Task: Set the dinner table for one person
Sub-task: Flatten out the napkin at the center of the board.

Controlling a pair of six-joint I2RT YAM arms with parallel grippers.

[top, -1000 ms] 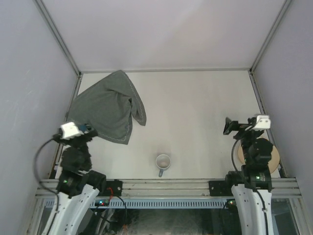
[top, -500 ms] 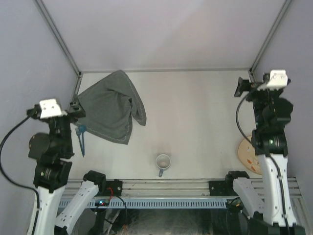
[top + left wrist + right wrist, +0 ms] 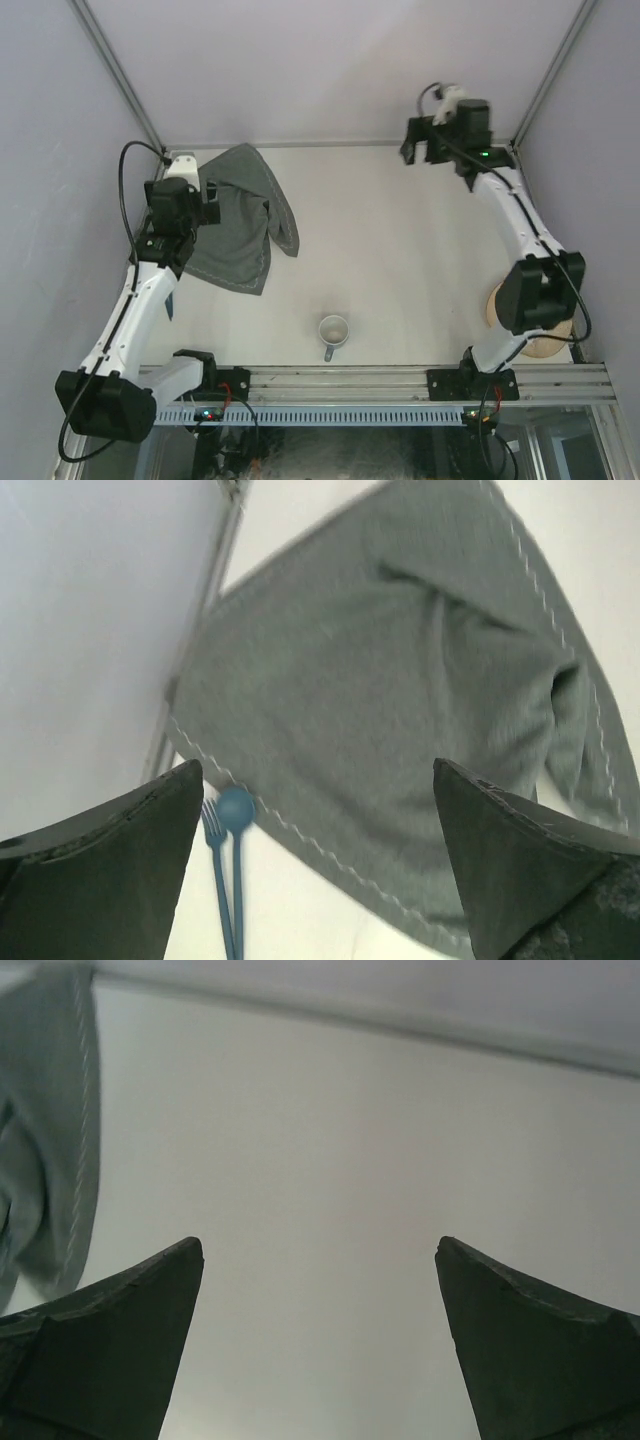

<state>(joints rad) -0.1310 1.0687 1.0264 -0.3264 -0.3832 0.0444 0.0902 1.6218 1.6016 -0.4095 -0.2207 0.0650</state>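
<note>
My left gripper (image 3: pixel 318 770) and right gripper (image 3: pixel 318 1245) gape empty; I should pinch the crumpled dark grey stitched cloth (image 3: pixel 240 230) at one corner and drag it flat

Both arms, left arm (image 3: pixel 135 308) and right arm (image 3: pixel 520 210): white link shells, black joint housings. Thin black cable (image 3: pixel 123 200) arcs beside the left arm. White camera box (image 3: pixel 182 163) at each wrist. Green light (image 3: pixel 487 154) on right wrist. The fingers (image 3: pixel 100 875) are dark grey, wedge-shaped, matte, faintly speckled.
</note>
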